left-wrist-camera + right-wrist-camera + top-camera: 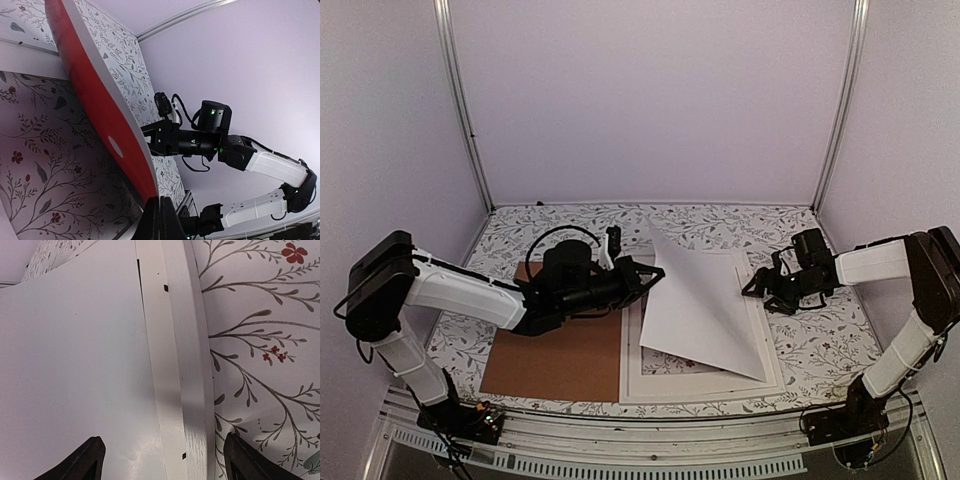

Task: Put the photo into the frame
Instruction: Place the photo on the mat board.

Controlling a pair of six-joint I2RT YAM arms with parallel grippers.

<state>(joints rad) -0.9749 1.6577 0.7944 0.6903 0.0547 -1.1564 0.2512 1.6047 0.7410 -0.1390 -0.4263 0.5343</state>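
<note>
top: high behind, down on floral-patterned table [520,230] | left wrist: close along red paper print [95,105], facing black-and-white right arm [275,167], shared with top | right wrist: tight over thin white frame [175,365]

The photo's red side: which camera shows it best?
The left wrist camera: it sees the photo from below, red with a white sun. The top and right wrist cameras show only its plain white back.

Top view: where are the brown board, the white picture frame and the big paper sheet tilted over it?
Flat brown backing board [555,365]: top view, bare middle.
Thin white rectangular frame [705,388]: top view, near rail.
Large paper photo [700,300]: top view, white back.
</note>
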